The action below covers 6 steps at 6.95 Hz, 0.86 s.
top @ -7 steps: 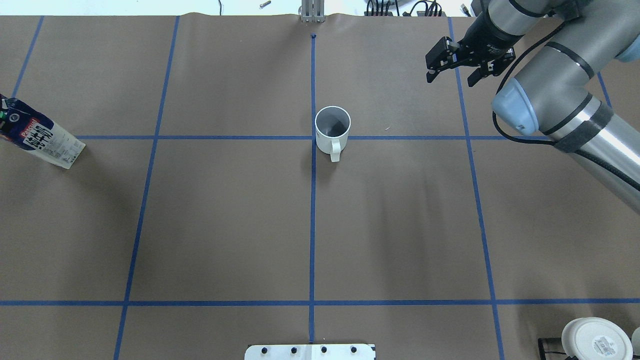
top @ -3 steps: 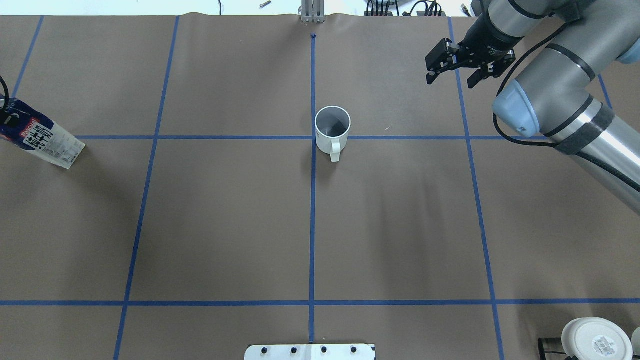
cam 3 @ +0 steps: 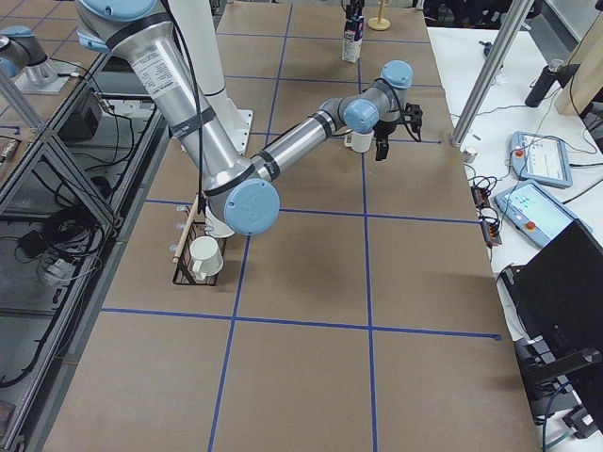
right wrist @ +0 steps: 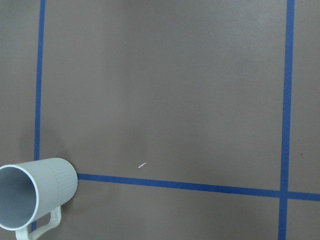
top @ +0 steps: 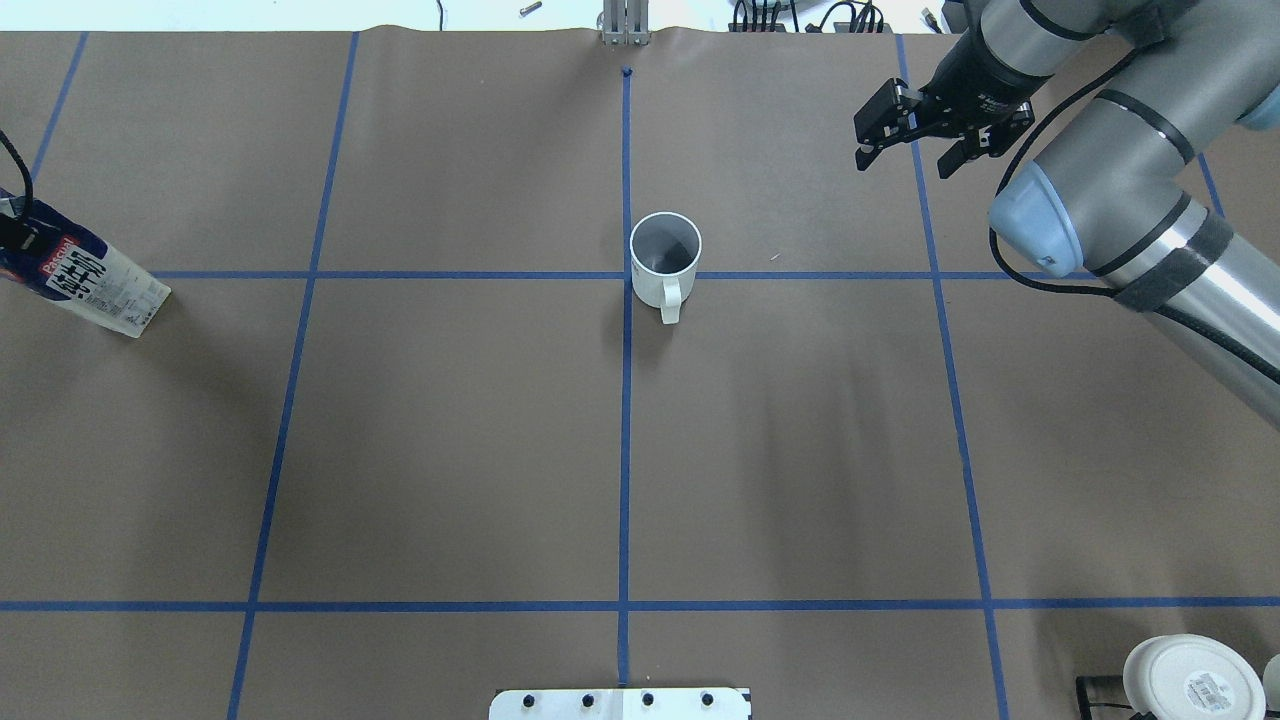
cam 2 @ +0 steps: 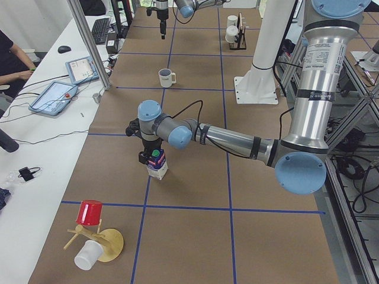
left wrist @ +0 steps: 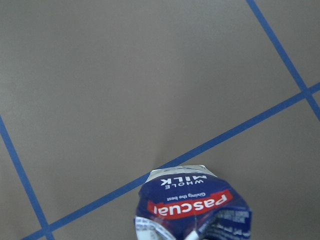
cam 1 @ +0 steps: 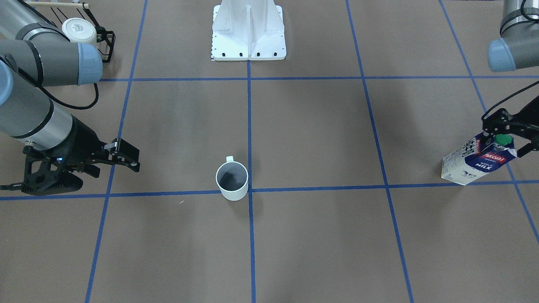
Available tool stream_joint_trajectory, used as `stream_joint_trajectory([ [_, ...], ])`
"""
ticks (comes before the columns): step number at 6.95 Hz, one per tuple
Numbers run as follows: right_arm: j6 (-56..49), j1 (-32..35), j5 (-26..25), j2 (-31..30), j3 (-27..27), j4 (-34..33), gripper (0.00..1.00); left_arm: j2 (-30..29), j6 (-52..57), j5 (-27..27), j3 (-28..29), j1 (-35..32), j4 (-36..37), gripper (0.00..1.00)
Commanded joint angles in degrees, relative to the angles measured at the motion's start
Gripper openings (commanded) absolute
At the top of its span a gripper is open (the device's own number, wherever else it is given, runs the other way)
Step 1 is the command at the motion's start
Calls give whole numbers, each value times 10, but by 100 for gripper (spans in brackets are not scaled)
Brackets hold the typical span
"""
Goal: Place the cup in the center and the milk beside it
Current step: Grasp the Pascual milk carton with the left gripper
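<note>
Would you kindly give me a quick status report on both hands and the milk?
Right hand open, empty, off to the side. Left hand over the milk, grip unclear. Cup upright at center. Nothing between them.

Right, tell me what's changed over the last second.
The left claw has come in over the top of the milk and now straddles its cap, open, not yet gripping. The right claw, open and empty, drifted slightly toward the robot. The cup and the milk did not move.
</note>
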Motion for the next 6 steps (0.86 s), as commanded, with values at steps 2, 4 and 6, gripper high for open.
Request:
stream_joint_trajectory([
  [2,0,2,1,0,3,0,100,0,0,2,5,14,1,94],
  [4,0,2,1,-2,6,0,100,-2,0,3,9,14,2,36],
  [6,1,4,1,-3,7,0,100,1,1,0,-10,10,5,0],
])
